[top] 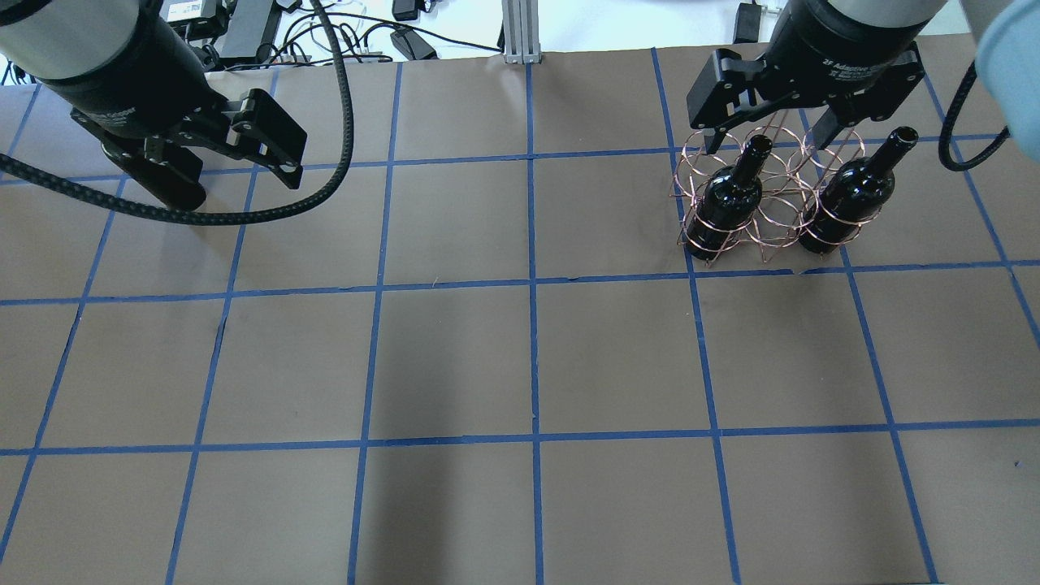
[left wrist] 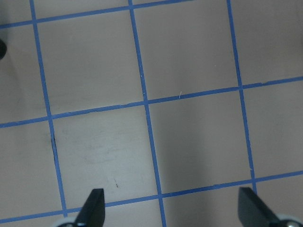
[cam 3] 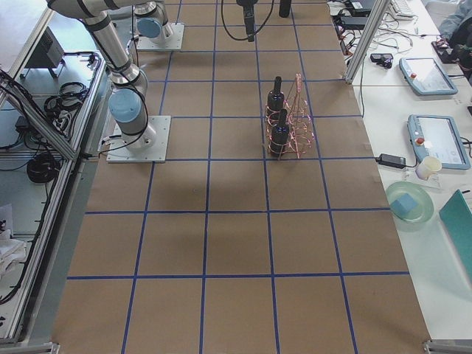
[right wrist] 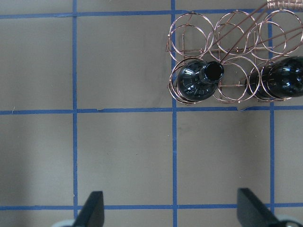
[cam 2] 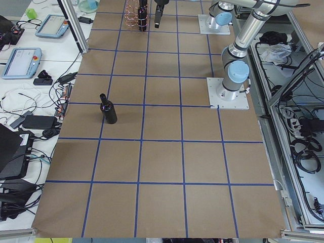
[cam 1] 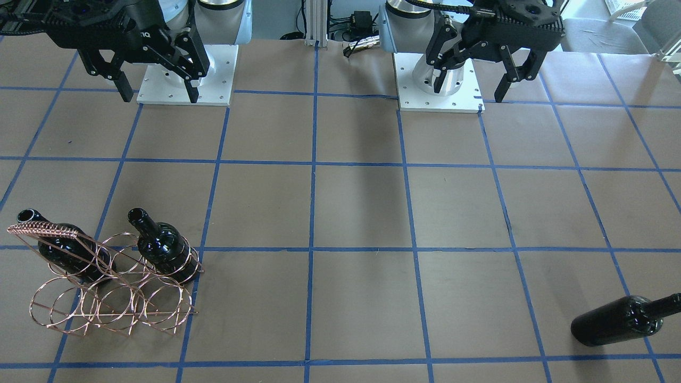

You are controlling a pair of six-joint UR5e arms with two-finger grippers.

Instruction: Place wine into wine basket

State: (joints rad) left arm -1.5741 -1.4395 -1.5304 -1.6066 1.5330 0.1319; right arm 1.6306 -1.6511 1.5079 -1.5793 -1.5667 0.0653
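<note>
You look steeply down on the table [top: 520, 366] from opposite long sides, along it from both ends, and closely down from each wrist; five views share the wine basket [cam 1: 109, 290].

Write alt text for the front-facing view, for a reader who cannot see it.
A copper wire basket at lower left holds two black bottles; a third bottle stands alone at lower right. The left gripper and right gripper hang open and empty at the top.

wine bottle [cam 1: 617, 321], well apart from wine basket [cam 1: 109, 290]: neck tip cut by frame edge
wine basket: far side hidden behind right gripper [top: 768, 142]
</note>
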